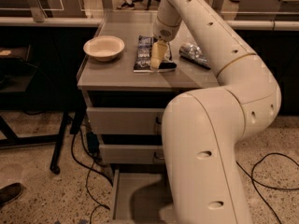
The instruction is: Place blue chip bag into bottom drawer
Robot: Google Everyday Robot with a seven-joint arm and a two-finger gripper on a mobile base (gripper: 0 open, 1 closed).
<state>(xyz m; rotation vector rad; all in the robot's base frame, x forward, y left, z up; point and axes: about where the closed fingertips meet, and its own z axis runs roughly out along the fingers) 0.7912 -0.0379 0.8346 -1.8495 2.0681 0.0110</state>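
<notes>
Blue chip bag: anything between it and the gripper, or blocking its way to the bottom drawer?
Nothing between them: the gripper is down on the blue chip bag. The bottom drawer stands open below; only the robot's arm covers part of it.

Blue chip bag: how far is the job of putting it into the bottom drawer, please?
Done: the bottom drawer is already pulled open. In hand: the gripper is down at the blue chip bag, which lies flat on the cabinet top. Left: lift it, carry it down, release it in the drawer.
</notes>
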